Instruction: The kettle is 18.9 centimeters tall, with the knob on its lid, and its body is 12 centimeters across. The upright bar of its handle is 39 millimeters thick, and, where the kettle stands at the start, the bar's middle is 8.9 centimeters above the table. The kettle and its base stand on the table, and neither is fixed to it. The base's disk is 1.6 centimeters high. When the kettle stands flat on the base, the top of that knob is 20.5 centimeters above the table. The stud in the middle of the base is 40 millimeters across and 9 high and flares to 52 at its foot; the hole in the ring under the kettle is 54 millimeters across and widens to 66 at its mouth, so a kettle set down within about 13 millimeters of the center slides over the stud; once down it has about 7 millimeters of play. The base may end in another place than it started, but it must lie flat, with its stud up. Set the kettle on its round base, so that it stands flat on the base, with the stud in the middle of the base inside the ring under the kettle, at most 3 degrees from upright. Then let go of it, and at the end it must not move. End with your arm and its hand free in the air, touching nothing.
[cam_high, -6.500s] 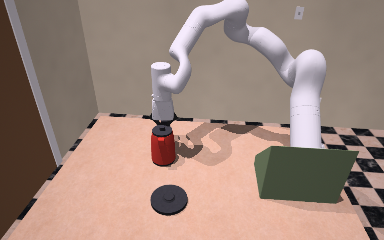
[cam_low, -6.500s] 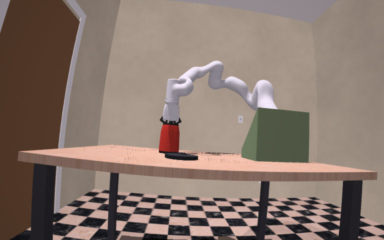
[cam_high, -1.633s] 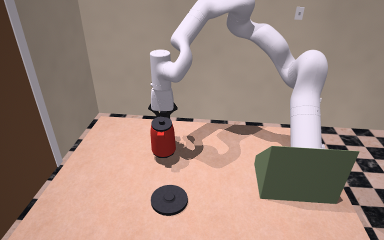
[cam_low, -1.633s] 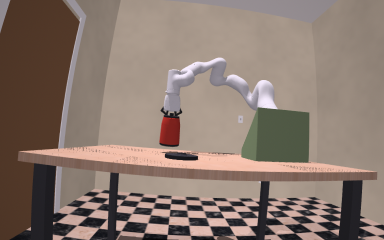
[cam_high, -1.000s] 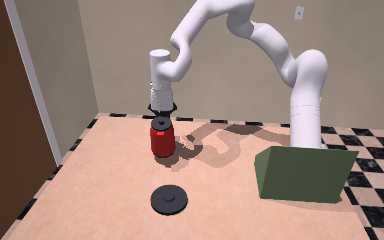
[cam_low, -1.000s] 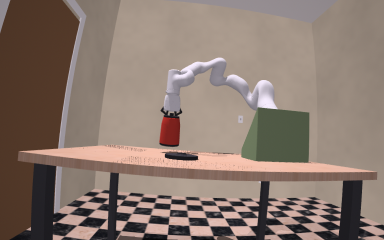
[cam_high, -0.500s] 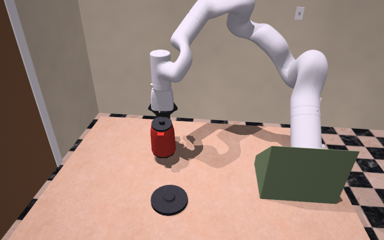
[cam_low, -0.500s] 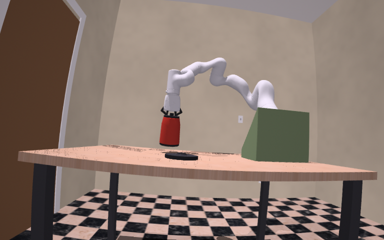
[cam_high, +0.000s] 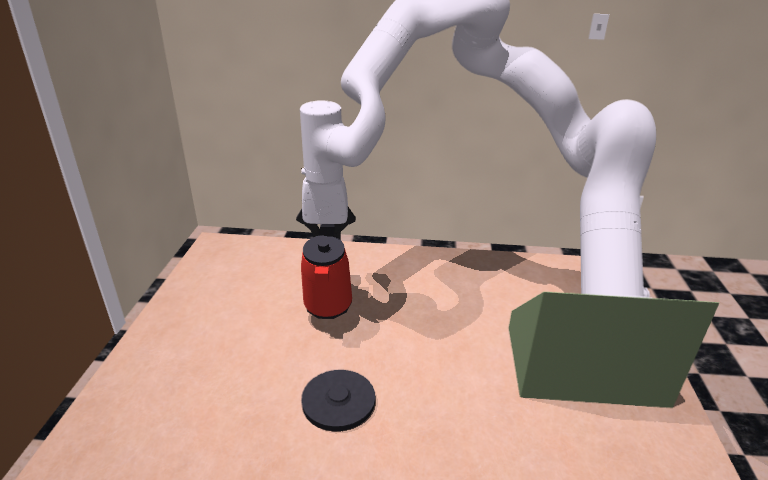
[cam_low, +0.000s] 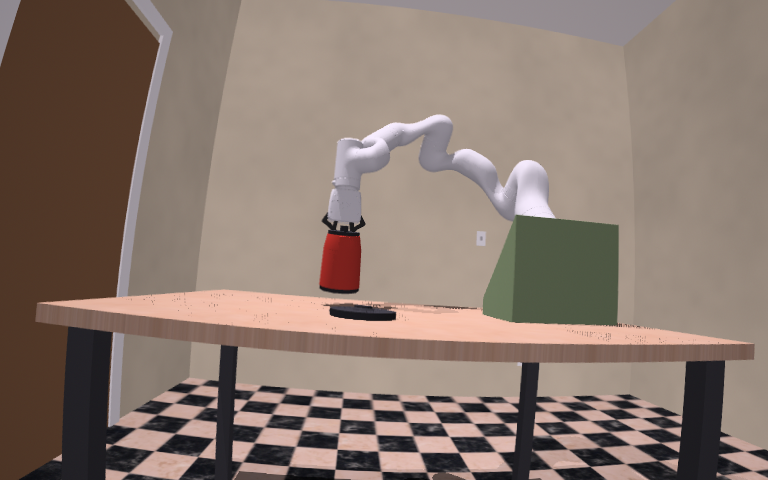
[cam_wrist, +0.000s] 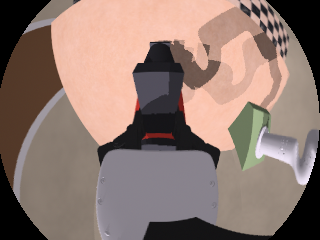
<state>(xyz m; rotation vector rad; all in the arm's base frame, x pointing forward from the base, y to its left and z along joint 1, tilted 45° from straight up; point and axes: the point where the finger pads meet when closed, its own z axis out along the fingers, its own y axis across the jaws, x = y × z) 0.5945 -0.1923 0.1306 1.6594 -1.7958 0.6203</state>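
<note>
While the gripper (cam_high: 324, 230) clamps the red kettle (cam_high: 326, 284) from above, it hangs lifted off the table (cam_high: 169, 367), well apart from the base (cam_high: 338, 399) nearer the camera

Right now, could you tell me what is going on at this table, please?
The arm's gripper is shut on the red kettle, holding it upright in the air by its handle on the far side. The round base lies flat on the table, stud up, nearer the camera; the kettle is not yet set on it.
</note>
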